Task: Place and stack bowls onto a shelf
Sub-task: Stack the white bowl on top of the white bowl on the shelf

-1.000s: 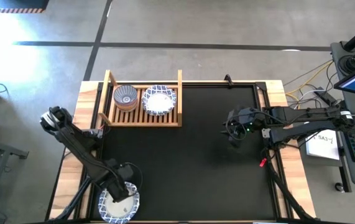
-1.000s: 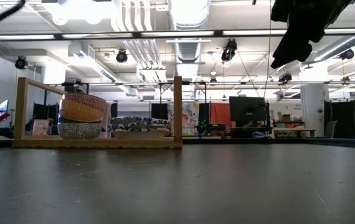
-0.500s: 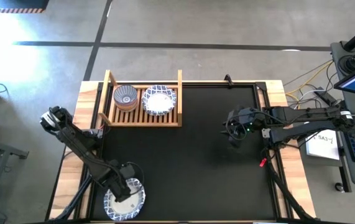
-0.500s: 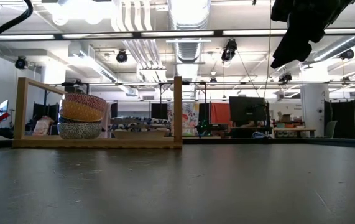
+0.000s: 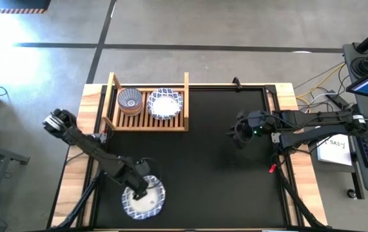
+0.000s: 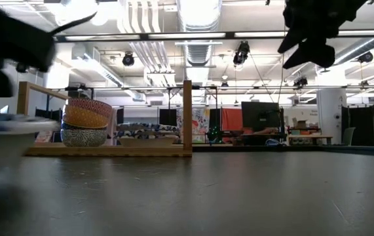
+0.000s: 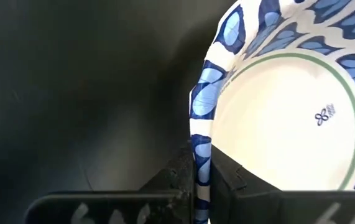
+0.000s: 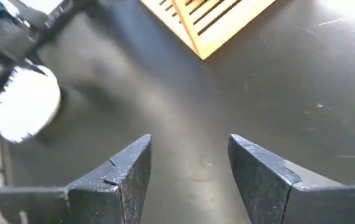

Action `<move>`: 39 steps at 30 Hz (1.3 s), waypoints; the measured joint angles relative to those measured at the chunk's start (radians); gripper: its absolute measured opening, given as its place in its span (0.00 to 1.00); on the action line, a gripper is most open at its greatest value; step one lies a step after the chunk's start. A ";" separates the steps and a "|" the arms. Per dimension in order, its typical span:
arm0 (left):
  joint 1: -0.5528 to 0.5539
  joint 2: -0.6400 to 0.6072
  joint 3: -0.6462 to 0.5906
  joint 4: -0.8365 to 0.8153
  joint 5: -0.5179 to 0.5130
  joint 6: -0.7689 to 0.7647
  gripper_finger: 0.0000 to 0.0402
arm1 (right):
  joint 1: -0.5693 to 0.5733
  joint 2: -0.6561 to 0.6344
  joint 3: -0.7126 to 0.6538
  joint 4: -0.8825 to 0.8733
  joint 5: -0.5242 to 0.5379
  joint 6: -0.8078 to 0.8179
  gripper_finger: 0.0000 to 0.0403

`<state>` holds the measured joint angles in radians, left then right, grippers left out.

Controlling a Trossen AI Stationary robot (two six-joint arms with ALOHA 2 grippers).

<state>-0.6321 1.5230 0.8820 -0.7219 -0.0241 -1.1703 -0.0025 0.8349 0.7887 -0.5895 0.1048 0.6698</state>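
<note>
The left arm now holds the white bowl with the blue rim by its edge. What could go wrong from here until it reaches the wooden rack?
1. The left tool pinches only the rim of the white bowl with blue patterned rim, so the bowl may tilt or slip out.
2. The light wooden slatted rack has upright rails; the bowl could strike one.
3. It must land on the white-and-blue bowl already there; off centre, it may sit crooked.

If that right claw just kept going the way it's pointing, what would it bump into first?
Most likely the bare black table: the open right claw points down at it, with the shelf corner off to one side, though depth is hard to judge.
</note>
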 joint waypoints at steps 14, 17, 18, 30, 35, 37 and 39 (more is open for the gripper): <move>0.302 0.000 0.083 0.218 -0.203 0.450 0.00 | 0.000 0.155 0.012 0.180 -0.088 0.070 0.50; 0.348 0.000 0.080 0.319 -0.204 0.524 0.00 | 0.009 0.219 0.035 0.177 -0.089 0.069 0.50; 0.361 0.000 0.080 0.344 -0.205 0.546 0.00 | 0.013 0.239 0.046 0.178 -0.089 0.064 0.50; 0.466 0.082 0.091 0.436 -0.205 0.691 0.00 | 0.064 0.469 0.311 -0.005 -0.094 0.013 0.50; 0.495 0.086 0.096 0.411 -0.204 0.721 0.00 | 0.070 0.544 0.426 -0.143 -0.066 -0.039 0.50; 0.510 0.071 0.097 0.413 -0.204 0.729 0.00 | 0.070 0.562 0.452 -0.161 -0.059 -0.050 0.50; 0.527 0.060 0.098 0.418 -0.204 0.739 0.00 | 0.071 0.576 0.469 -0.163 -0.059 -0.065 0.50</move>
<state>-0.1050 1.5835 0.9801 -0.3040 -0.2283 -0.4310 0.0681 1.4112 1.2579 -0.7520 0.0455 0.6047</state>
